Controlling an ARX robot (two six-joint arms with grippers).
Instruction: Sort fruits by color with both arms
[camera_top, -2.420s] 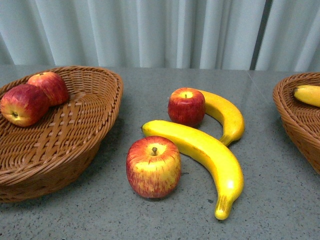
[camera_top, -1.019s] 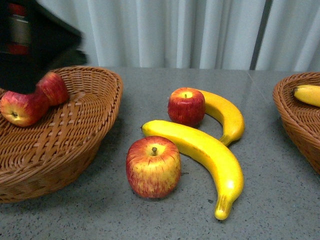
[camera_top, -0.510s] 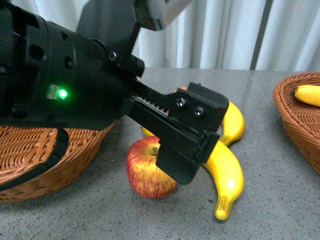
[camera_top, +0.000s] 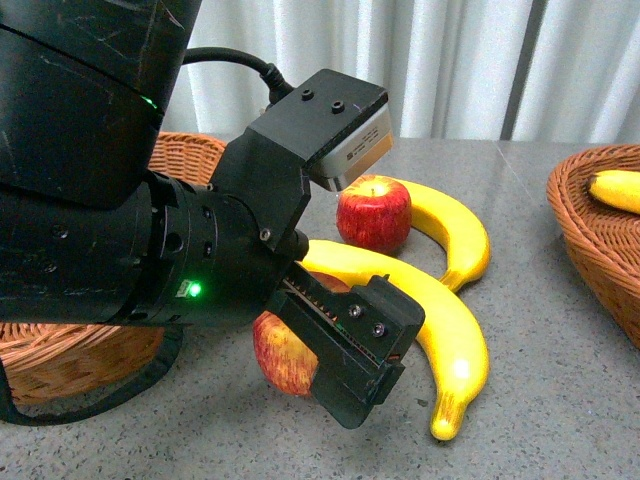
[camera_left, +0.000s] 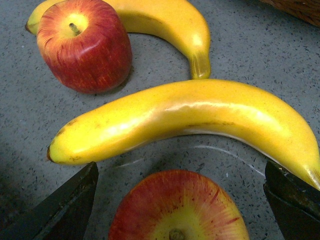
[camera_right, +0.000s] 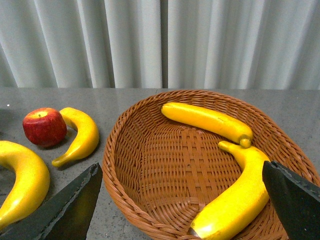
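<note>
My left arm (camera_top: 110, 200) fills most of the front view and covers nearly all of the left basket (camera_top: 185, 150), so I cannot tell what lies inside it. It also hides most of the near apple (camera_top: 280, 360), of which only a red and yellow sliver shows under the arm. From the front only one finger (camera_top: 365, 345) of my left hand (camera_left: 180, 172) is visible. Its wrist view shows the hand spread wide, with a dark fingertip on each side of the near apple and neither one touching it. That apple is cut off by the picture's edge, stem up. Just beyond it the long banana (camera_left: 185, 117) lies across the grey bench (camera_top: 540, 400). Past that sits the far apple (camera_left: 82, 45), with the far banana (camera_left: 170, 20) curving round it, and I cannot tell whether those two touch. My right arm does not show in the front view. There the right basket (camera_top: 600, 250) is cut off at the edge, with only the end of one banana (camera_top: 615, 190) in sight. My right hand (camera_right: 181, 167) is wide too and holds nothing, hanging over that basket, where two bananas (camera_right: 207, 120) lie. A pale curtain (camera_top: 450, 60) closes off the back.
</note>
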